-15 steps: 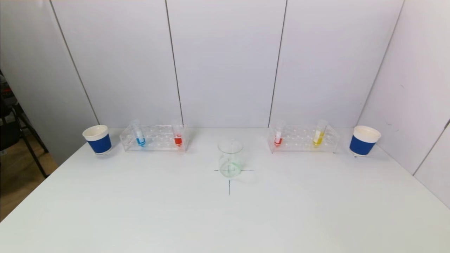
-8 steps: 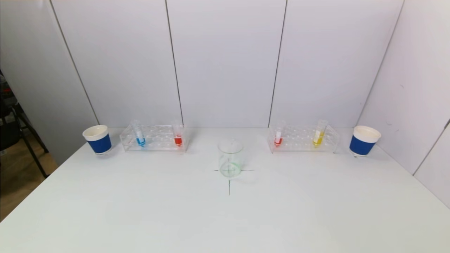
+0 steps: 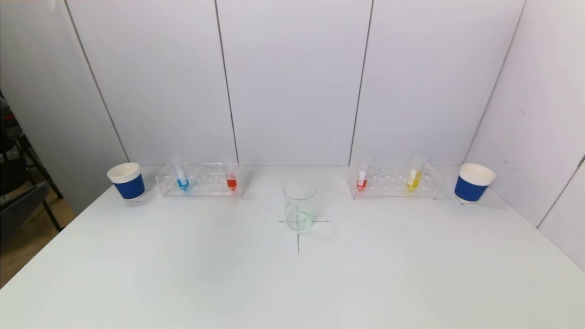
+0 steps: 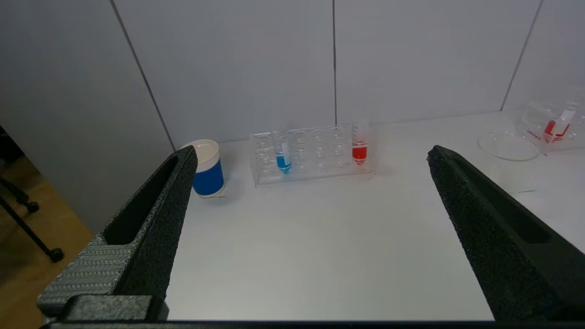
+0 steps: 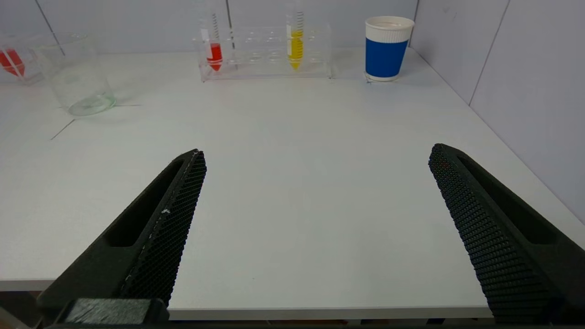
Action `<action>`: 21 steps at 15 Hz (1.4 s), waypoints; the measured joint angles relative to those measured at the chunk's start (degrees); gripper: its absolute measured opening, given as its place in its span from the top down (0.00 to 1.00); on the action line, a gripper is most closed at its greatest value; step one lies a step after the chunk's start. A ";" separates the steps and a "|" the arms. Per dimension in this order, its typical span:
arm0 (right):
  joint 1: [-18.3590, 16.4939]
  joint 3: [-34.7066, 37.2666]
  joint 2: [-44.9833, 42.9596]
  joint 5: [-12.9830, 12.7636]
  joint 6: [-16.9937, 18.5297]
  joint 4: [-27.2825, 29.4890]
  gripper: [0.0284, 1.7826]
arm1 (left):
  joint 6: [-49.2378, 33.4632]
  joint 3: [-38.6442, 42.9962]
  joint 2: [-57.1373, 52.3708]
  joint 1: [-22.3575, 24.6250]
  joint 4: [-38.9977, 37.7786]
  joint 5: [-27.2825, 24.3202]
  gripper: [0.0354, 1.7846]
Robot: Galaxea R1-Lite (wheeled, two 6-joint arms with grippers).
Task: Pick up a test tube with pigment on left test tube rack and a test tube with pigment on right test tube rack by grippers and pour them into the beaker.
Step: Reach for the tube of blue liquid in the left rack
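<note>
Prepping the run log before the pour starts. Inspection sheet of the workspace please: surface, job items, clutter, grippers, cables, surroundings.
Surface: white table, black cross marked under the beaker.
Job's things: beaker upright at centre; left rack holds blue tube and red tube; right rack holds a red tube and yellow tube.
Clutter: blue paper cup beside left rack, another beside right rack.
Grippers: left gripper over the table's left side, right gripper by the table's near edge, jaws open, empty.
Cables: nothing seen.
Surroundings: white wall panels; wooden floor on the left.
</note>
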 joint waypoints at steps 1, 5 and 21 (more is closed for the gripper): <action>0.00 -0.02 0.00 0.00 -0.02 0.00 0.01 | -0.63 -0.20 3.61 0.01 -3.04 -0.06 0.01; 0.00 -0.05 0.00 0.00 0.02 0.02 0.01 | -1.29 -0.69 17.90 0.16 -15.74 -0.22 0.01; 0.00 -0.02 0.00 0.01 0.00 0.00 0.01 | -0.72 -1.83 68.88 5.42 -65.24 -6.68 0.01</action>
